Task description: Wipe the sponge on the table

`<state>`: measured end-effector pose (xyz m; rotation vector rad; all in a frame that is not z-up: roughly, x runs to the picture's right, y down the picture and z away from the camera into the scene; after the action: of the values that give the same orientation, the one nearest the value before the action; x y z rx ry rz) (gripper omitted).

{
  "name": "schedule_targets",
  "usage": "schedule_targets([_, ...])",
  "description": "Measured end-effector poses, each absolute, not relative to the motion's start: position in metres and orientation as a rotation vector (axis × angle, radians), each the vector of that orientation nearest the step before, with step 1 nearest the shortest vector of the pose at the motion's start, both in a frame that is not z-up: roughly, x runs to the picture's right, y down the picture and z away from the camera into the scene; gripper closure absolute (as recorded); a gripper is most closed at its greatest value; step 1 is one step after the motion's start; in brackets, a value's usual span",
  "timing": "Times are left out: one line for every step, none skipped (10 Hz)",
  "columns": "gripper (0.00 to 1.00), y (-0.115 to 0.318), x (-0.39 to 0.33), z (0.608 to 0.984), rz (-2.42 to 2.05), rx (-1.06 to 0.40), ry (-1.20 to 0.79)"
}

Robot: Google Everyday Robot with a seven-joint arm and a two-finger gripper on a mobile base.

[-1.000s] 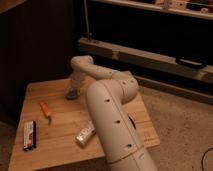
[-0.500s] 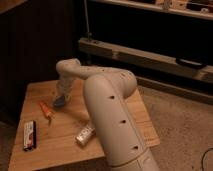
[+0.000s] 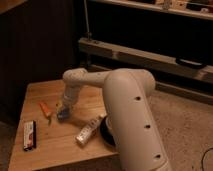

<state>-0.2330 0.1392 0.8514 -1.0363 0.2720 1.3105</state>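
The small bluish-grey sponge (image 3: 62,114) is just above the light-wood table (image 3: 40,93) at its left-middle. My gripper (image 3: 64,109) points down onto it from above, shut on the sponge and holding it a little above the planks. The white arm reaches in from the lower right and hides part of the table's right side.
An orange carrot-like piece (image 3: 45,108) lies just left of the sponge. A white-silver oblong packet (image 3: 86,132) lies toward the front, next to a dark round object (image 3: 105,132) half hidden by the arm. A black-and-white bar (image 3: 30,135) sits at the front left corner. Dark shelving stands behind.
The gripper has moved with the sponge from the table's back middle toward the front left, ending close to the orange piece.
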Motion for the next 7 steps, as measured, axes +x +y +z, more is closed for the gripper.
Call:
schedule_targets([1.0,0.148,-0.231,0.843,1.312,-1.05,0.279])
schedule_targets([1.0,0.154,-0.224,0.841,1.321,-1.055,0.292])
schedule_targets([1.0,0.162,-0.214,0.838,1.336,-1.064,0.312])
schedule_targets([1.0,0.167,-0.211,0.835,1.345,-1.069,0.324])
schedule_targets([1.0,0.171,-0.201,0.834,1.363,-1.067,0.341])
schedule_targets([1.0,0.174,-0.19,0.834,1.39,-1.06,0.362])
schedule_targets([1.0,0.175,-0.185,0.834,1.407,-1.053,0.373])
